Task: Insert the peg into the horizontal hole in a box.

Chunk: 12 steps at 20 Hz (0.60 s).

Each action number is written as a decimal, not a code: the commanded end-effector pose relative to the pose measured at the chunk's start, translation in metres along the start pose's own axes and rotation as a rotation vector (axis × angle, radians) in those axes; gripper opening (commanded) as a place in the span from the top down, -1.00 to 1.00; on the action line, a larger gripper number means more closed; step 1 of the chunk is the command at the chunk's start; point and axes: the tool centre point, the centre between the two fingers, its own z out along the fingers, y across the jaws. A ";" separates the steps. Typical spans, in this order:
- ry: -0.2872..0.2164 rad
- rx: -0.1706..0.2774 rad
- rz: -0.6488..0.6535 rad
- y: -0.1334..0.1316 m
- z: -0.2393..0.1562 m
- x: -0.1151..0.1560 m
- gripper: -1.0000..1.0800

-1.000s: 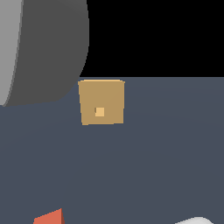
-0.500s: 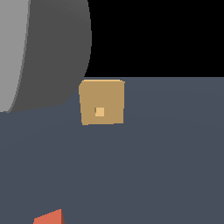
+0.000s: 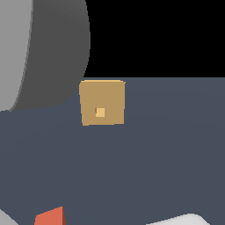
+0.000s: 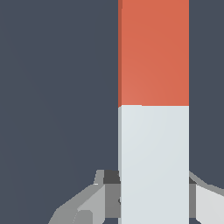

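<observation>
The tan box [image 3: 102, 99] stands on the dark floor in the exterior view, its small lighter hole [image 3: 100, 112] facing the camera. Only a red-orange corner of the peg [image 3: 50, 217] shows at that view's lower left, well short of the box. In the wrist view the peg [image 4: 153, 52] runs lengthwise, red-orange on the far half and pale on the near half. My gripper [image 4: 151, 194] straddles the pale half. Its grey fingers [image 4: 107, 188] stand close against both sides, and I see them as closed on it.
A thick grey arm link [image 3: 39, 48] fills the exterior view's upper left, reaching close to the box's corner. A pale rounded part [image 3: 180, 219] pokes in at the lower edge on the exterior view's right. The dark floor [image 3: 167, 145] ends at a black background behind the box.
The grey arm link has barely moved in the exterior view. The pale part at the lower edge vanished, then came back. The peg's corner has risen slightly, and the box has stayed put.
</observation>
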 end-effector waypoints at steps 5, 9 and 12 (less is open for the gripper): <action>0.000 -0.001 0.017 0.004 -0.003 0.021 1.00; 0.000 -0.001 0.039 0.009 -0.006 0.044 1.00; -0.001 -0.001 0.061 0.014 -0.009 0.067 1.00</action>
